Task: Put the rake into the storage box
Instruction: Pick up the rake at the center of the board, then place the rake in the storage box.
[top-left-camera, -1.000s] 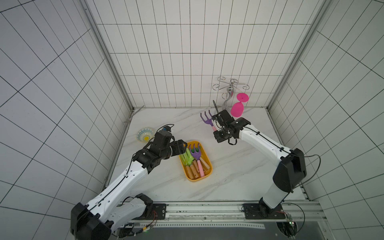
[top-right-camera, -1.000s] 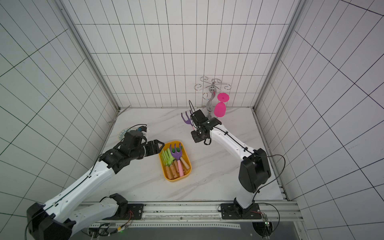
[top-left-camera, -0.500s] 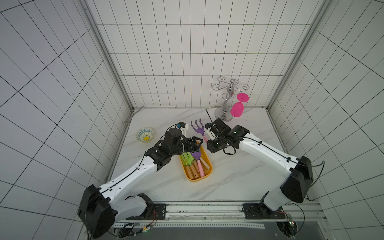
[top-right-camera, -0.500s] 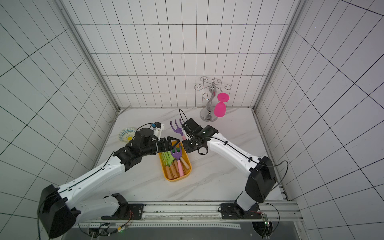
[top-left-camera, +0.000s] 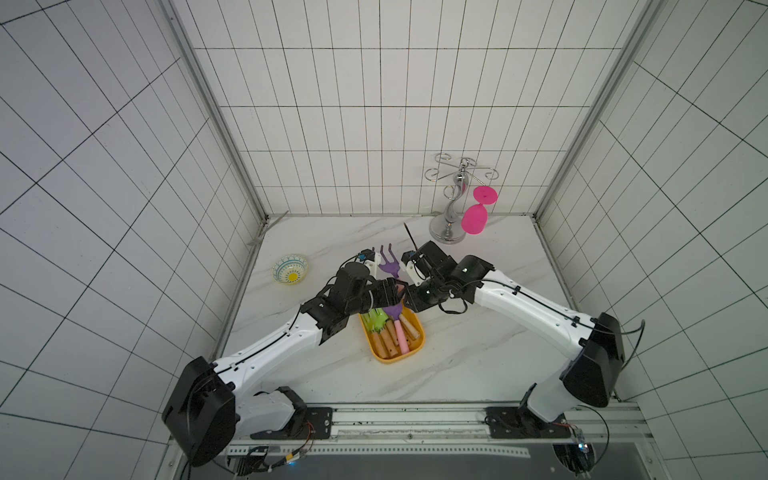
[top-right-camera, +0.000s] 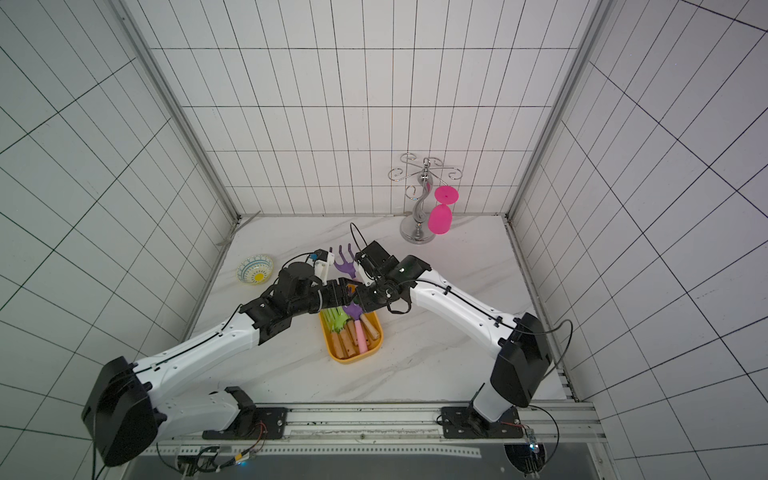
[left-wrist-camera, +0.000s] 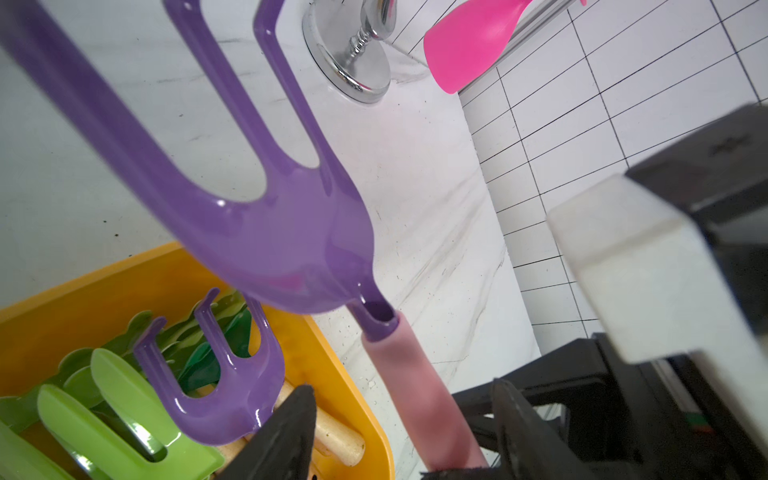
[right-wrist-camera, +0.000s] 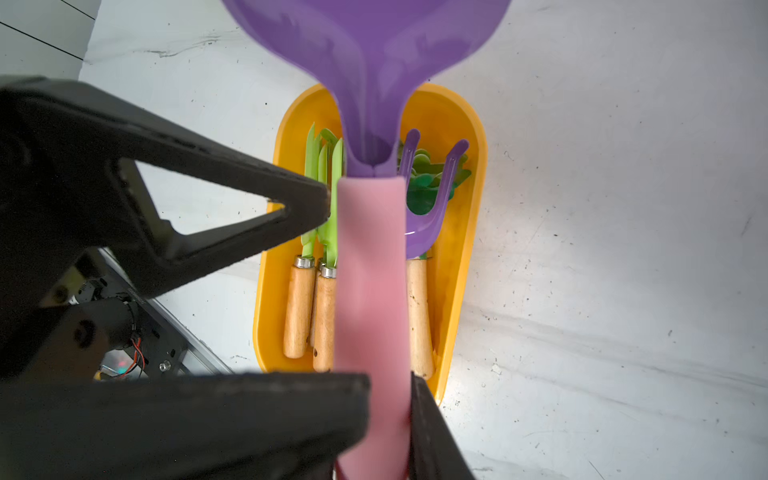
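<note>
The rake (top-left-camera: 390, 266) (top-right-camera: 344, 266) has a purple pronged head and a pink handle (right-wrist-camera: 370, 270). It hangs over the far end of the yellow-orange storage box (top-left-camera: 390, 359) (top-right-camera: 350, 360), head toward the back wall. My right gripper (right-wrist-camera: 386, 380) (top-left-camera: 411, 297) is shut on the lower handle. My left gripper (left-wrist-camera: 401, 388) (top-left-camera: 395, 293) is open, its jaws on either side of the same handle just below the head, with a gap on one side. One left fingertip (right-wrist-camera: 307, 208) sits right beside the handle.
The box (right-wrist-camera: 465, 232) holds another purple rake (left-wrist-camera: 224, 399), green tools (right-wrist-camera: 328, 195) and wooden handles. A patterned bowl (top-left-camera: 291, 270) sits at the left. A chrome stand (top-left-camera: 451, 224) with a pink glass (top-left-camera: 473, 218) stands at the back right. Both arms meet over the box.
My right arm has carried the rake from the back middle to over the box. My left arm has swung in to meet it, and its jaws have narrowed round the handle.
</note>
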